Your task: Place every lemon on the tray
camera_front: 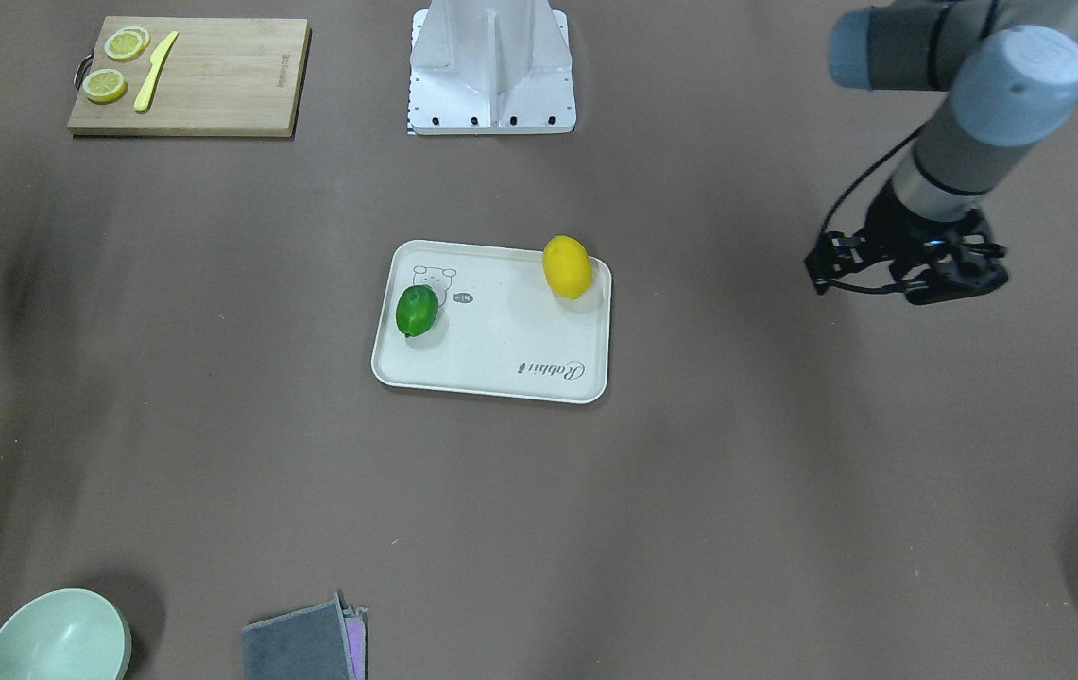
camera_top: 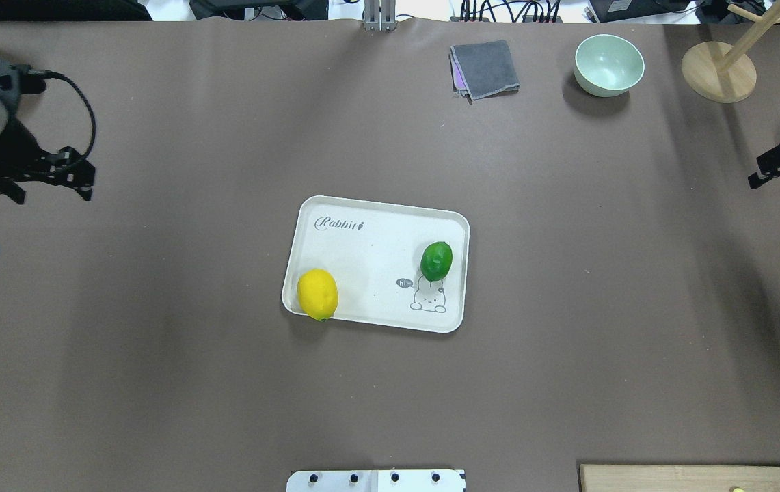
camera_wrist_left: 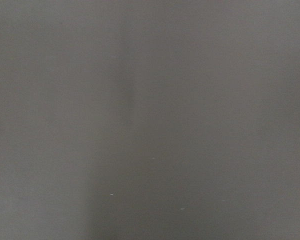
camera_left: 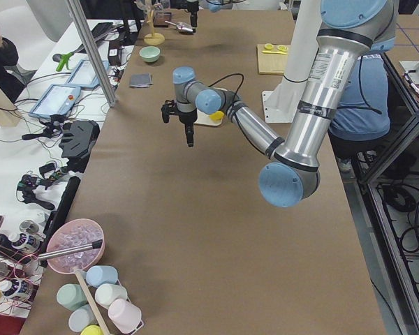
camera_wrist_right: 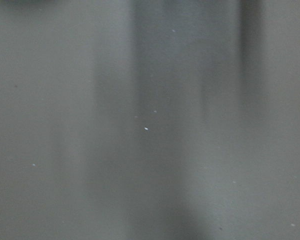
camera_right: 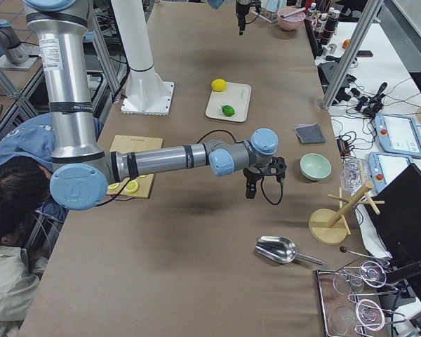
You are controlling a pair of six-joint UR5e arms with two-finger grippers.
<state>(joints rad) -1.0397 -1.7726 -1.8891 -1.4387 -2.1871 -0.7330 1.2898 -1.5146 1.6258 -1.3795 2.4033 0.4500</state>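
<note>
Two lemons lie on one tray (camera_top: 376, 232) near the middle of the brown surface (camera_top: 157, 383). Clock directions are read from the overhead view, with 12 o'clock pointing away from the robot.

The yellow lemon (camera_top: 317, 294) is oval, smooth and bright. It sits in the tray's 8 o'clock corner, right against the raised rim. The green lemon (camera_top: 436, 260) is smaller, glossy and deep green. It rests at the tray's 3 o'clock side, touching the top of the small cartoon animal drawing. The two fruits are well apart. The tray is cream-white with rounded corners, and "Rabbit" script is printed near its 11 o'clock corner.

Both arms hang clear of the tray — the left gripper (camera_top: 27, 179) out past 9 o'clock, the right gripper (camera_top: 776, 167) at the edge between 2 and 3 o'clock. Neither holds anything that shows, and both pairs of fingers are spread wide open. Both wrist views show only bare surface.

One pale green bowl (camera_top: 608, 63) stands toward 1 to 2 o'clock, and one folded grey cloth (camera_top: 485, 68) lies at 1 o'clock. One bamboo cutting board (camera_front: 189, 76) at 4 o'clock carries lemon slices (camera_front: 105, 85) and one yellow knife (camera_front: 155, 71).
</note>
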